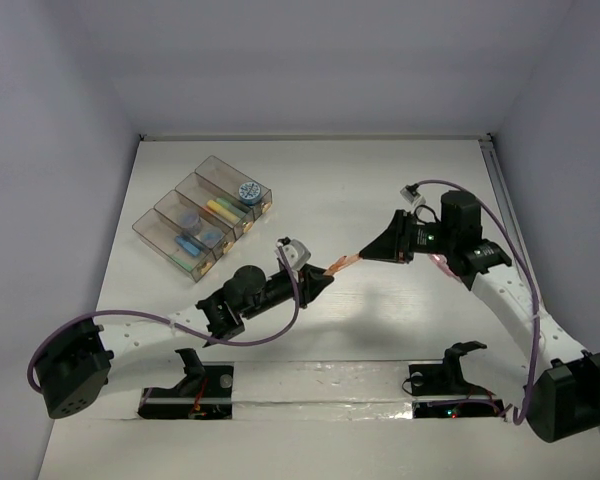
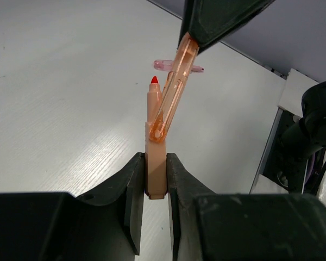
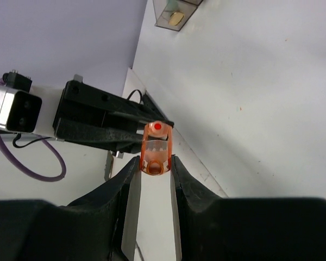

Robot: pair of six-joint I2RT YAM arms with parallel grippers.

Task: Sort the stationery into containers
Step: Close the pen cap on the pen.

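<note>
- Mid-table, lifted clear of the table: one orange pen, barrel clamped between the fingers of the left gripper, red tip bare and pointing toward the right arm.
- Opposite: one translucent orange cap, pinched at its closed end in the right gripper, jaws tight on it.
- Cap lying slantwise alongside the tip rather than over it, its open end resting against the barrel. Off the pen's axis, so not seated.
- Probable reason for the two-handed hold: one gripper to steady the barrel, the other to steer the cap, since a pen lying loose would slide away. Capping judged unfinished; needs realigning before pushing home.
- Beyond the pair, flat on the table near the right arm: one pink pen, unsorted.
- Far left of the table, well apart from both grippers: containers, four joined clear boxes in a row, tops open.
- Contents countable from above: one round bluish roll in the farthest box and one yellow pen in the next.
- Bluish and greenish items in the two nearest boxes, too small to count.
</note>
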